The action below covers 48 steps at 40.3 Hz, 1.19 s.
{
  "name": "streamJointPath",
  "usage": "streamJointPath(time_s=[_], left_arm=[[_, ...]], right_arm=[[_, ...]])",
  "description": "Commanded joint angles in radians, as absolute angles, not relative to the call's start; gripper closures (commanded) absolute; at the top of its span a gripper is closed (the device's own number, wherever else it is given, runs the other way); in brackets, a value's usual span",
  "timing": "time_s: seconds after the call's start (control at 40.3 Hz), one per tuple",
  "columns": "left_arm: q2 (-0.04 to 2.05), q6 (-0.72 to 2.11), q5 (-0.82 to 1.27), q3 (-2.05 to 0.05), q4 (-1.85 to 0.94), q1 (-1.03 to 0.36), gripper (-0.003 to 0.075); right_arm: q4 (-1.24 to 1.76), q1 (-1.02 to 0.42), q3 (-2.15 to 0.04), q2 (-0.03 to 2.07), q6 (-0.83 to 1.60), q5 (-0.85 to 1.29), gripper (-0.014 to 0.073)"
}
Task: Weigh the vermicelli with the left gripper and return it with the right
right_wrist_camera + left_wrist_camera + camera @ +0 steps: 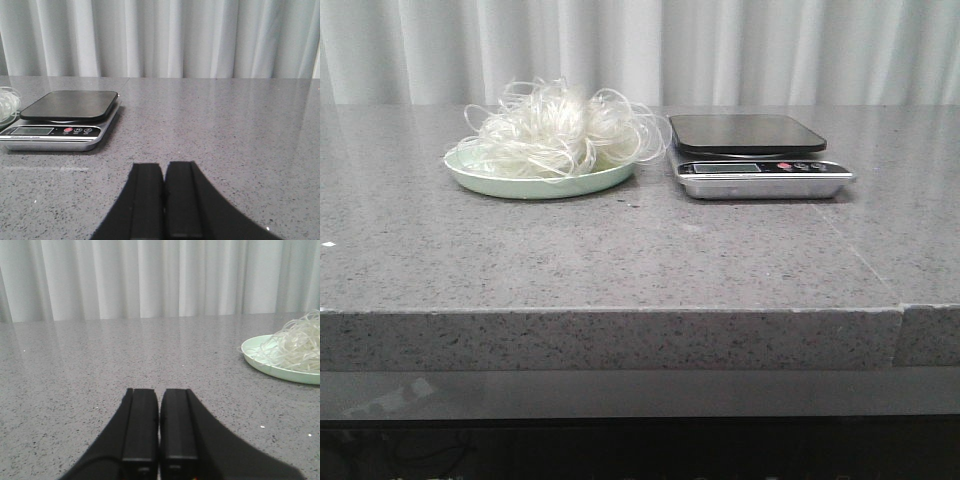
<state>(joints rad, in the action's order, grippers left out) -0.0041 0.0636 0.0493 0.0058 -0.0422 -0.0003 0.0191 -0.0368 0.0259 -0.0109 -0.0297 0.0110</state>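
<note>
The vermicelli [560,125], a fluffy whitish tangle, lies on a pale green plate [535,183] on the grey table, left of a kitchen scale [755,153] with a black pan. Neither gripper shows in the front view. In the left wrist view my left gripper [159,392] is shut and empty, low over the table, with the vermicelli [297,345] and its plate [272,367] well off to one side. In the right wrist view my right gripper [164,166] is shut and empty, with the scale [62,117] ahead and to one side, a bit of vermicelli [6,102] to the left of it.
The grey stone table [620,250] has a front edge near the camera and a seam on its right side [902,320]. White curtains [640,50] hang behind the table.
</note>
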Motion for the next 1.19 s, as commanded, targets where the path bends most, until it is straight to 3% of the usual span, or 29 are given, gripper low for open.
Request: streamJointPath(time_s=[0.0, 0.894, 1.018, 1.167], left_arm=[[-0.027, 0.057, -0.032, 0.043, -0.051, -0.008, 0.0565], [-0.027, 0.057, -0.058, 0.043, -0.051, -0.008, 0.0565], [-0.027, 0.057, -0.142, 0.020, -0.051, -0.008, 0.0565], [-0.023, 0.057, -0.079, -0.121, -0.051, -0.008, 0.0565]], right_arm=[[0.008, -0.030, 0.023, -0.027, -0.029, -0.077, 0.0452], [0.008, -0.030, 0.014, -0.027, -0.029, -0.127, 0.0452], [0.008, -0.030, -0.039, -0.027, -0.029, -0.093, 0.0452], [0.008, -0.030, -0.157, -0.026, -0.029, 0.035, 0.0452]])
